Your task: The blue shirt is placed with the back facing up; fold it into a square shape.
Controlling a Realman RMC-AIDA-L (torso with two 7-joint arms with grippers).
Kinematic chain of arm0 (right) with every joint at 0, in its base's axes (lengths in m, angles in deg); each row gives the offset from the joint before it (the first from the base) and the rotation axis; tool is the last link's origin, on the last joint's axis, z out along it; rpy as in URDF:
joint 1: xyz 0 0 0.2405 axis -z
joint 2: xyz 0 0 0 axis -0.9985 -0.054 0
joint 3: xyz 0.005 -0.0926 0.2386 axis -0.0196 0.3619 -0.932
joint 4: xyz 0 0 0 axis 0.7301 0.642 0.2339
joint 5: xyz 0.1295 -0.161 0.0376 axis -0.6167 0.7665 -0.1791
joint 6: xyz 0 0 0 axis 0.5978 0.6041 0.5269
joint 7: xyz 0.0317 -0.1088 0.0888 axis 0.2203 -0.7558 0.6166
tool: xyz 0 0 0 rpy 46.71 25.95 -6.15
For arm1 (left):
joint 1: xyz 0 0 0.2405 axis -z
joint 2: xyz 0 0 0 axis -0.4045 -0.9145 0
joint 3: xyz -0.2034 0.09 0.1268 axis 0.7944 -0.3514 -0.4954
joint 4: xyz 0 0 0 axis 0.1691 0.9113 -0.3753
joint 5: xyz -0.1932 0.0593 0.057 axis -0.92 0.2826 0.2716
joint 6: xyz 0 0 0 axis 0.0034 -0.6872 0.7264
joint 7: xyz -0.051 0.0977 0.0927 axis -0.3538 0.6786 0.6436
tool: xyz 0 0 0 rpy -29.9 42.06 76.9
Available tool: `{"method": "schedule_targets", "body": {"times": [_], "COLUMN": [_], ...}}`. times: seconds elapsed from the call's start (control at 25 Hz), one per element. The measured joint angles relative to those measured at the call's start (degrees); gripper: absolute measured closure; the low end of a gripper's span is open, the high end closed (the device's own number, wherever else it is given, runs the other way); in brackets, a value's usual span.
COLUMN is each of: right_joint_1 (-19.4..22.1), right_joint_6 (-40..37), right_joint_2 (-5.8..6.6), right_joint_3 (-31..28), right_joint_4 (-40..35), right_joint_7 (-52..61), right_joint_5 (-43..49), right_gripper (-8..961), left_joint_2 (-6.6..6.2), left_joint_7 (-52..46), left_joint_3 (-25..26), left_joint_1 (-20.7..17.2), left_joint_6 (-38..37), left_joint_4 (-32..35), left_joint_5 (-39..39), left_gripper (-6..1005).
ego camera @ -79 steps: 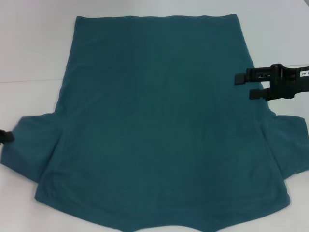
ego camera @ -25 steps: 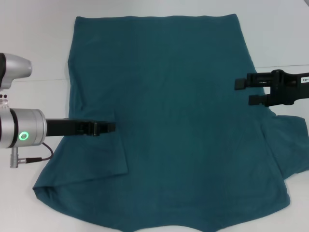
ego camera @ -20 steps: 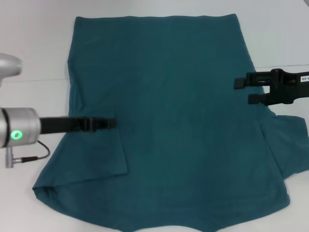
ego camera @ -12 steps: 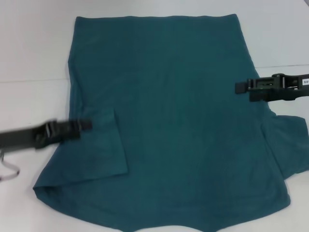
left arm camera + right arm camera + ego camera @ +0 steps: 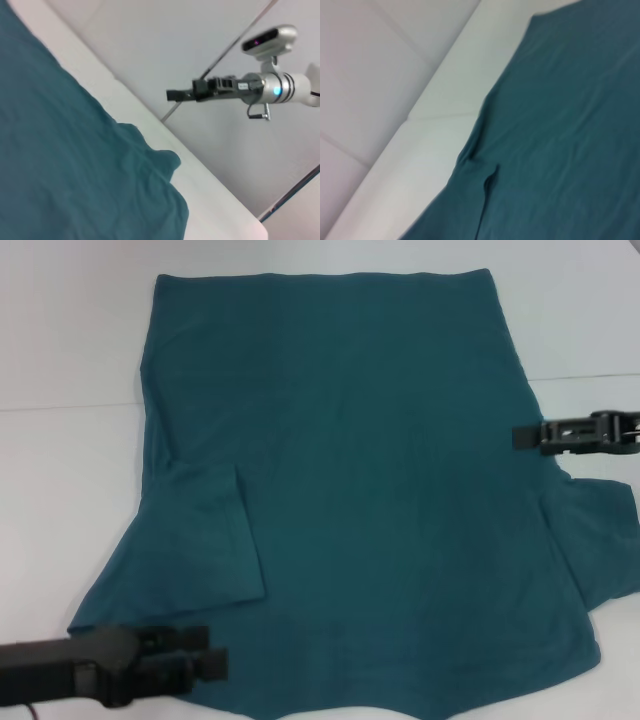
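on the white table [image 5: 70,340] lies the blue shirt [image 5: 360,470], left sleeve folded in

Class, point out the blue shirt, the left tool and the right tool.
blue shirt [image 5: 370,450]: head view, middle of its back.
left tool [image 5: 200,650]: head view, between its fingertips.
right tool [image 5: 520,438]: head view, at its fingertips.

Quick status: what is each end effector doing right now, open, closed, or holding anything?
Left end effector: open, holding nothing, at the blue shirt's near left corner.
Right end effector: cannot be told, at the shirt's right edge.
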Motion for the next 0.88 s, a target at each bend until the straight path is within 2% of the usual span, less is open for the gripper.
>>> {"method": "schedule_targets", "body": {"times": [0.08,0.2,0.28,0.4,0.44,0.68,0.76,0.88], "right_joint_1": [0.68,1.33,1.83,3.52,3.52,8.12,8.76,9.47], "right_joint_6": [0.79,0.63,-0.61,-4.25,-4.25,-7.13,-6.96,-6.73], "right_joint_2": [-0.15,0.01,0.68,3.02,3.02,6.47,7.01,6.99], "right_joint_3": [-1.75,-2.82,-2.76,-3.06,-3.06,-3.46,-4.45,-6.16], "right_joint_4": [-0.01,-0.01,-0.3,-1.22,-1.22,-4.38,-4.42,-4.46], "right_joint_7": [-0.05,0.73,2.44,8.85,8.85,16.41,18.06,18.57], "right_joint_5": [-0.56,-0.31,1.0,5.18,5.18,7.94,10.41,13.09], "right_gripper": [11,11,11,11,11,11,11,12], "left_joint_2": [0.59,0.55,0.38,0.26,0.3,0.7,0.73,0.75], "left_joint_7": [1.51,1.21,0.42,-0.33,-0.49,-0.57,-0.57,-0.57], "left_joint_3": [-0.21,-0.28,-0.08,0.33,0.25,-0.03,0.08,-0.03], "left_joint_1": [0.09,0.93,1.17,1.2,1.23,1.68,2.17,2.91], "left_joint_6": [1.14,2.62,3.34,4.72,5.22,7.06,7.65,8.22], "left_joint_4": [-0.8,-2.19,-2.49,-2.59,-2.63,-2.77,-3.33,-4.14], "left_joint_5": [0.13,0.3,0.14,-0.15,-0.2,-0.26,-0.28,-0.3], "left_gripper": [306,306,305,305,305,305,306,306]}}
